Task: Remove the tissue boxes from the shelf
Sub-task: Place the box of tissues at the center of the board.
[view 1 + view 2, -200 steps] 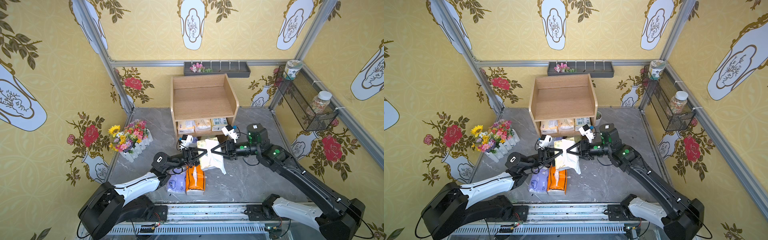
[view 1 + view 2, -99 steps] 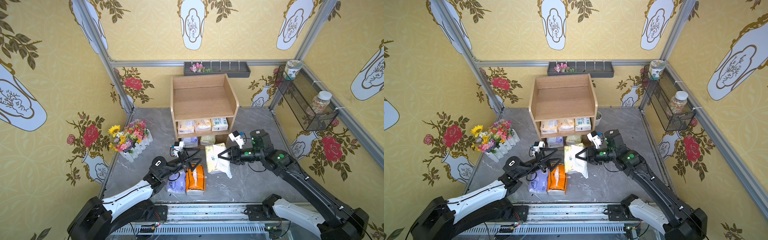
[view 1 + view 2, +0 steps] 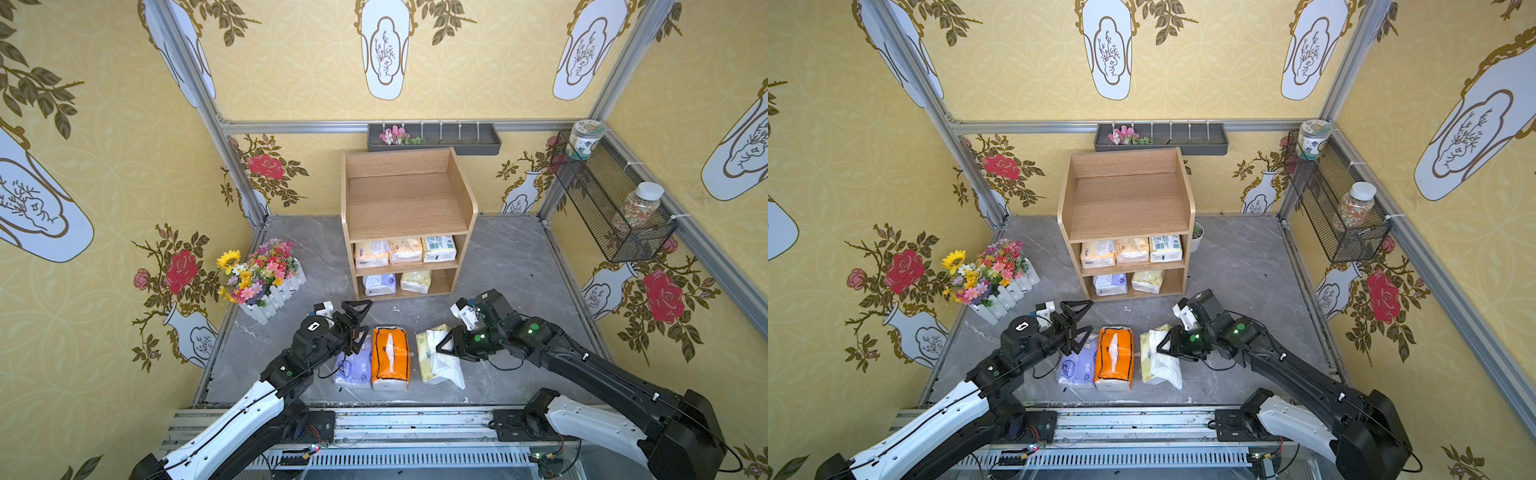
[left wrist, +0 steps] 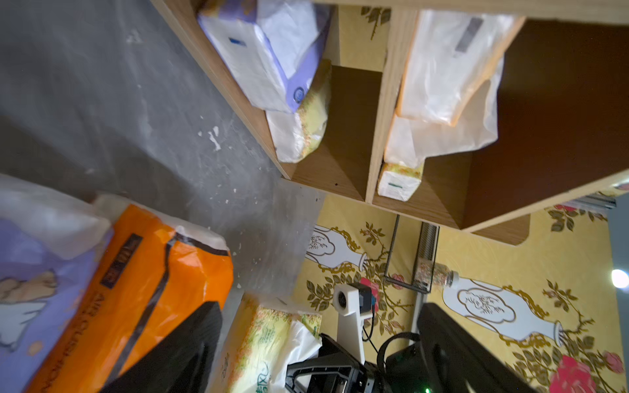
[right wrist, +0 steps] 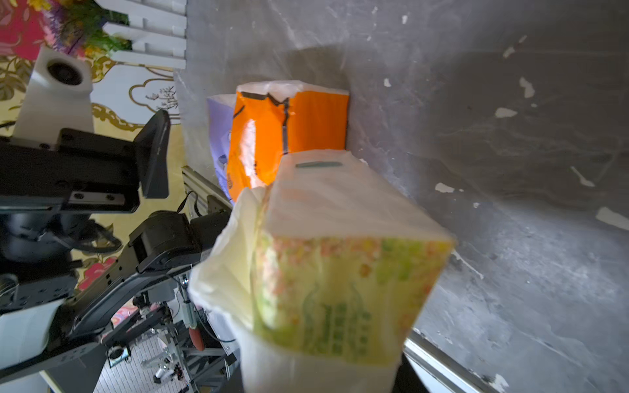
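Observation:
The wooden shelf [image 3: 407, 208] [image 3: 1129, 199] keeps three tissue boxes on its middle tier [image 3: 405, 249] and two on the bottom tier, a lavender one [image 3: 379, 284] and a yellowish one [image 3: 415, 281]. On the floor in front lie a lavender box [image 3: 353, 368] [image 3: 1077, 365] and an orange box [image 3: 390, 357] [image 3: 1114, 357] [image 4: 136, 289] [image 5: 289, 136]. My right gripper [image 3: 442, 347] [image 3: 1165, 347] is shut on a pale yellow tissue box [image 3: 436, 365] [image 5: 340, 255] low beside the orange one. My left gripper [image 3: 360, 322] [image 3: 1076, 322] [image 4: 320, 308] hangs open and empty over the lavender floor box.
A white fence planter of flowers [image 3: 266, 278] stands at the left wall. A black wire basket [image 3: 611, 208] with jars hangs on the right wall, and a dark grey tray [image 3: 432, 139] hangs behind the shelf. A small pot [image 3: 1197, 232] sits beside the shelf. The front rail [image 3: 374, 424] borders the floor.
Both grippers held the pale yellow box near the shelf. The left one let go, opened and drew back left. The right one carried the box forward and down beside the orange box.

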`<state>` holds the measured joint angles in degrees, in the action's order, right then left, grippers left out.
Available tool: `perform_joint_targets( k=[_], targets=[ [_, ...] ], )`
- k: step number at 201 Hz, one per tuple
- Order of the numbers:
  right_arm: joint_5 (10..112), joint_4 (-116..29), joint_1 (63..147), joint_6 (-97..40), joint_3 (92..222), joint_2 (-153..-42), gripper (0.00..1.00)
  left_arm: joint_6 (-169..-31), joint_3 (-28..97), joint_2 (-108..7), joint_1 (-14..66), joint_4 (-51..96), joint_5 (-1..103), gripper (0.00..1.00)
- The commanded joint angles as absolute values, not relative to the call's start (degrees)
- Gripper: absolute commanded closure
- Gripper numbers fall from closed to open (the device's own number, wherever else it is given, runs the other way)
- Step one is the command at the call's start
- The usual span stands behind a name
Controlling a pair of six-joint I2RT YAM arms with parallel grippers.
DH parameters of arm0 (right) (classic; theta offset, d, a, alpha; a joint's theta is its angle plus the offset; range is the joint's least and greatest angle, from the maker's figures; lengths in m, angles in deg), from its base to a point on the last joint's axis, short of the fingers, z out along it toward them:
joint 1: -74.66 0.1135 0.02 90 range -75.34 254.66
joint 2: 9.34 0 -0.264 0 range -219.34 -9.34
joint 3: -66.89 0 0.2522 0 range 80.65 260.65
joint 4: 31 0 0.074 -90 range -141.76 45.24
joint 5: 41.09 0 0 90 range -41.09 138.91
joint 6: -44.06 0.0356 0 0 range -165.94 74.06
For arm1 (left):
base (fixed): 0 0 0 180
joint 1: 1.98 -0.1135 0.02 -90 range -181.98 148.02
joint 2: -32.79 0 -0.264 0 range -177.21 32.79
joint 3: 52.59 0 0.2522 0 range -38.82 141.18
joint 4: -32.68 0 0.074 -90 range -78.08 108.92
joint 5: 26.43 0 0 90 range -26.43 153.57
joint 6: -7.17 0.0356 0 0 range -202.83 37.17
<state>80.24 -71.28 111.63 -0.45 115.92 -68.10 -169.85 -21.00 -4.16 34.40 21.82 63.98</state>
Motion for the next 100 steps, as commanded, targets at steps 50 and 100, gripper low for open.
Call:
perform_joint_targets(
  k=[50,100],
  targets=[
    [80.08,-48.71,111.66,8.89,106.91,-71.48,0.59,-169.23,-19.86,-4.55,34.23,17.02,66.2,0.04],
    [80.43,-42.5,115.05,10.34,106.67,-76.75,0.59,-169.23,-19.75,-3.83,34.23,15.98,66.74,0.04]
  ],
)
